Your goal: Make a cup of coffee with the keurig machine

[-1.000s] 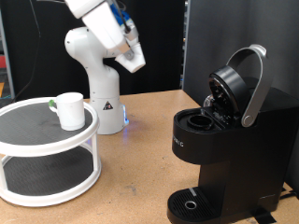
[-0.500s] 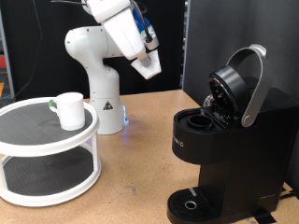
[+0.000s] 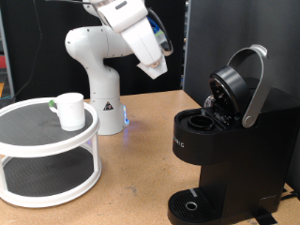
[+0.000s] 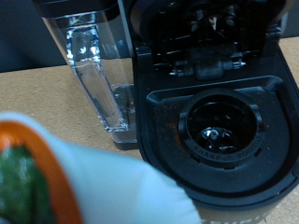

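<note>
**Pod in the air, brew chamber wide open**

Closest to the wrist camera, a blurred white pod [image 4: 93,177] with an orange rim and green print fills the corner of the shot, so the gripper [image 3: 156,66] looks clamped on it, though the fingers themselves are out of sight. Just beyond the pod sits the keurig machine [image 3: 220,141], its round pod chamber [image 4: 222,129] empty and dark, the clear water tank [image 4: 93,75] alongside.

From the exterior view, the gripper hangs high, up and to the left of the raised lid [image 3: 234,89], well apart from the machine. My read: this is the pod-loading step, and the pod must come down square over that chamber, clear of the lid's underside.

Further back, the cup [image 3: 69,110], a plain white mug, stands upright on the top tier of the round white two-tier stand [image 3: 52,164] at the exterior view's left, nowhere near the drip tray [image 3: 192,206].
</note>
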